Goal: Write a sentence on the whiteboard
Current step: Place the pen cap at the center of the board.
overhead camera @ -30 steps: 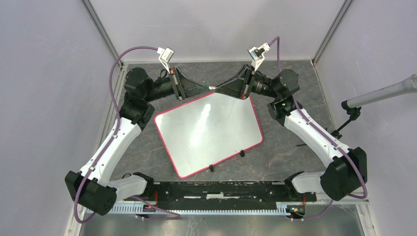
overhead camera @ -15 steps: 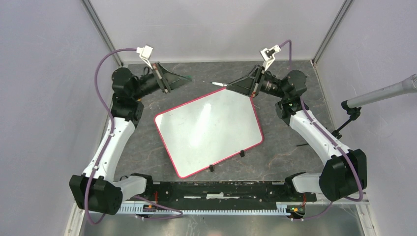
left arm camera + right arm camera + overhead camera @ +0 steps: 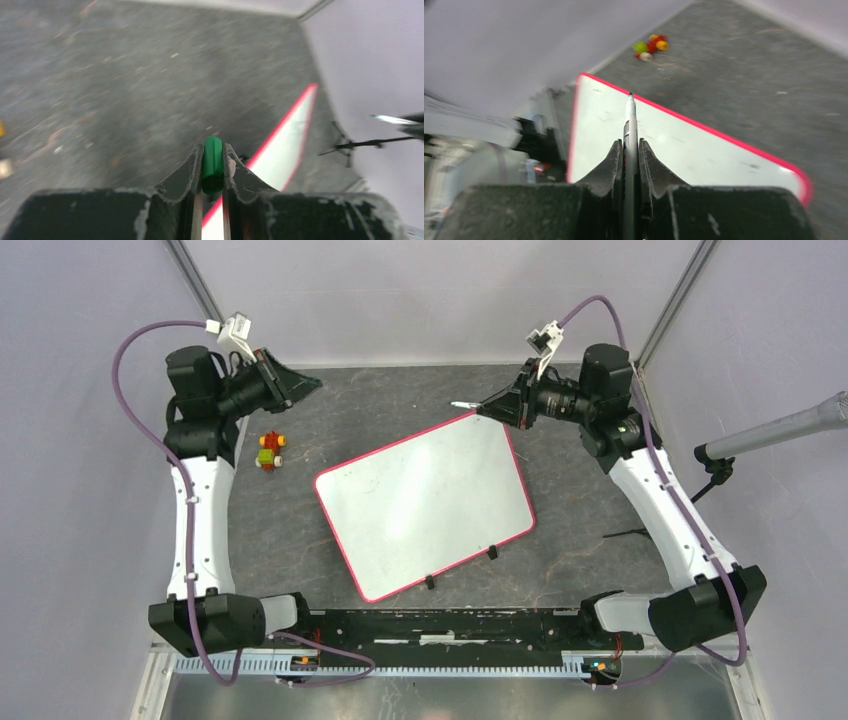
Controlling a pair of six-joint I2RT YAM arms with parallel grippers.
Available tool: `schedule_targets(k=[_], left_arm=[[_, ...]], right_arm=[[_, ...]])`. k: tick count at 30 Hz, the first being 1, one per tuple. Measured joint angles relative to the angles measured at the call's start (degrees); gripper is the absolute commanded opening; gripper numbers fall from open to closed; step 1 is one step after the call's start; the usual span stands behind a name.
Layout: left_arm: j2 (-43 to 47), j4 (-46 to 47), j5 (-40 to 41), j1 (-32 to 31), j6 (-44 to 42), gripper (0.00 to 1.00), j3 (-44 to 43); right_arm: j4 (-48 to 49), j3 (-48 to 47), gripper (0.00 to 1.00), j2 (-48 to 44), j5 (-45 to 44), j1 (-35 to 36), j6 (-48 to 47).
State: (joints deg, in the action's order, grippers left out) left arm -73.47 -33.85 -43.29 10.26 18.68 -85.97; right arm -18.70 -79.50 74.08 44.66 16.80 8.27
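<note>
We are seeing the whiteboard [image 3: 425, 505] shining glossy and smooth inside its red-pink rim, the counter [image 3: 400, 400] lying matt and mottled like grey stone, and the green cap [image 3: 212, 165] looking like smooth plastic.

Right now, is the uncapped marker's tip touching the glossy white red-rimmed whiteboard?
Apart. Top external view: the marker tip lies beyond the whiteboard's far rim.

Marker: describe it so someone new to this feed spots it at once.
Find the big red-rimmed whiteboard in the middle. Just past its far right corner hangs the right claw, shut on the marker, which pokes out leftward. It is slim and pale with a bare dark tip; the left claw grips only a stubby green cap.
</note>
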Motion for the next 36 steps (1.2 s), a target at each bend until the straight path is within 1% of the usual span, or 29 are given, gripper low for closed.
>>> schedule_targets(k=[2,5,8,12,17,24,31,36], left_arm=[[-2.9,-7.2,4.3,1.0,-7.3,0.02,-2.7],[-7.2,-15.7,11.8,1.5,-16.8,0.02,-3.1],[-9.8,-19.6,17.7,1.6,-23.1,0.02,0.2],[-12.1,-21.6,24.5,1.7,-28.2,0.02,6.9],[-15.1,-19.3,29.7,1.7,-31.5,0.02,13.7],[-17.6,-13.9,33.7,1.7,-33.6,0.02,21.8],[-19.7,-9.3,35.6,1.7,-34.9,0.03,24.9],[-20.7,-7.5,35.9,1.6,-36.0,0.08,26.5]], right_arm=[[-6.0,-0.1,0.0,-2.0,-4.8,0.0,-5.9],[-11.2,1.3,0.0,-4.9,-11.0,-0.1,-9.7],[-12.7,4.4,0.0,-9.1,-16.2,-0.6,-11.1],[-11.4,9.3,0.0,-15.0,-17.9,-1.0,-13.0],[-9.4,14.2,0.0,-18.6,-14.5,-0.9,-16.3],[-7.9,19.3,0.0,-18.9,-4.6,-0.9,-20.7],[-6.7,20.3,0.0,-19.0,1.7,-0.9,-22.2],[-6.6,20.3,0.0,-19.0,4.4,-0.9,-23.0]])
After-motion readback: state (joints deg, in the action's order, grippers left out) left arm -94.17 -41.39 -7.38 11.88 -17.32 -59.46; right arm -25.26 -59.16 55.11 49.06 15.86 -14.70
